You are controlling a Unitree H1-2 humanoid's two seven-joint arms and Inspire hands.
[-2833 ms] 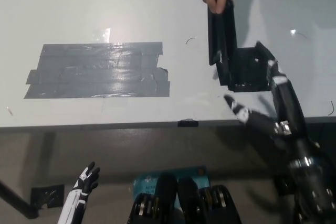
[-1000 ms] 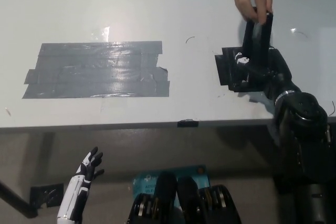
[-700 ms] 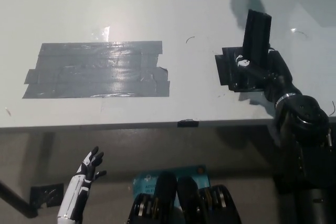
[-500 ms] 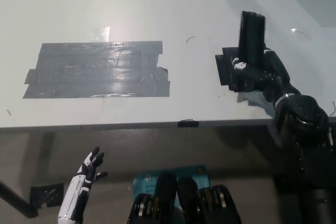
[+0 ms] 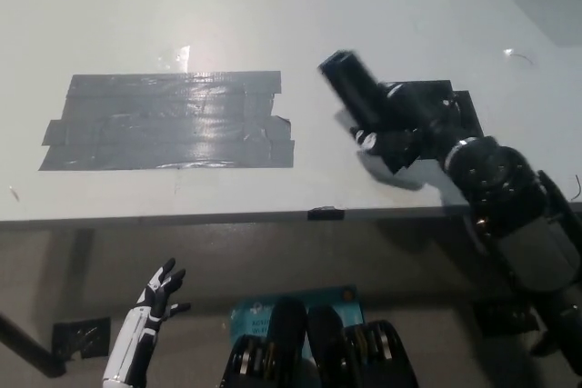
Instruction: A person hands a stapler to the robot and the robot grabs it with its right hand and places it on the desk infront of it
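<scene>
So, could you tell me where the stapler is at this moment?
In the head view, the stapler is in the black right hand over the right part of the desk, just right of the grey tape patch.

The stapler was blurred at right of centre, and the black right hand covered its lower end; their outlines merged. The white left hand at lower left had its forearm cut off by the bottom edge.
</scene>
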